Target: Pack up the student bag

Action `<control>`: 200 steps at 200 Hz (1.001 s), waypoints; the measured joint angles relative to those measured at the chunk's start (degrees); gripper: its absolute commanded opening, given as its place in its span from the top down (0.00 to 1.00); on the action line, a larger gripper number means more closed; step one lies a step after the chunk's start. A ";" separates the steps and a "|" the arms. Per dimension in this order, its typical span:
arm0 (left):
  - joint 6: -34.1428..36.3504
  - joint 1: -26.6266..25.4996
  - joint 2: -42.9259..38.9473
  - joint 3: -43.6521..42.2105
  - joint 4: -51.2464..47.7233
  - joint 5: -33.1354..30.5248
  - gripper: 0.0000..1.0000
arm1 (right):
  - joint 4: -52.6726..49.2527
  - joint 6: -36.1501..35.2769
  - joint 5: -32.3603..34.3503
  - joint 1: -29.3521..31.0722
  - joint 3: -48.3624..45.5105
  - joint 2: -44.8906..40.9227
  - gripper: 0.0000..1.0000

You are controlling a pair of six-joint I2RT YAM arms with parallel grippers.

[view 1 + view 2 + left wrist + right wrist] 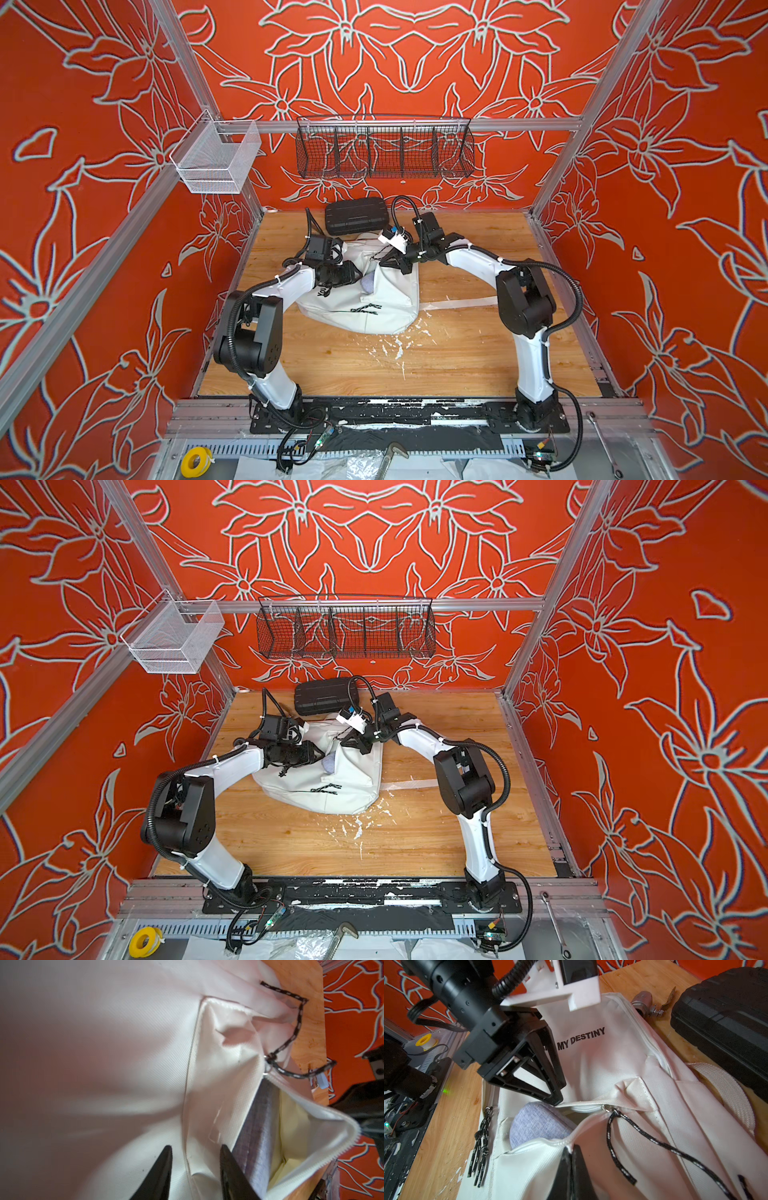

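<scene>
Student bag: a large white fabric backpack, lying slumped on the wooden table between the two arms, toward the back and just in front of a black ribbed hard case. Both top views show it creased and sagging. One long white strap trails flat across the table on the right side.

The black lettering on the front panel reads "MY DESTINY"; the left tool covers the words before it. The white zip of the main opening is undone, and the mouth gapes. A heathered grey-lilac fabric item sits inside, with a pale yellowish inner surface beside it. Black-and-white cord pulls hang from the zip sliders. A broad webbing strap lies beside the case.

Left tool: its tips are at the left edge of the opening. The fingers stand apart, and white fabric shows in the gap. It cannot be told whether any fabric is gripped.

Right tool: the fingers are pressed together, pinching the zip rim on the opposite edge of the opening.

White flakes are scattered on the table near the bag's lower corner.
</scene>
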 measured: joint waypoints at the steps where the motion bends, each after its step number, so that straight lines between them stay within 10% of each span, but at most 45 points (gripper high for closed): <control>1: 0.02 -0.07 0.00 0.00 0.02 0.04 0.61 | 0.02 0.11 0.00 0.00 0.00 0.00 1.00; 103: -1.97 -5.46 2.97 0.52 -1.11 -5.07 0.34 | 6.16 7.21 -0.15 0.00 -1.09 0.00 1.00; 164: -4.17 -5.79 3.82 1.22 -1.38 -6.36 1.00 | 6.49 9.09 3.10 0.09 -2.01 0.00 1.00; 200: -4.46 -5.77 2.54 0.98 -2.32 -6.43 1.00 | 1.05 10.14 9.60 0.57 0.00 0.00 0.71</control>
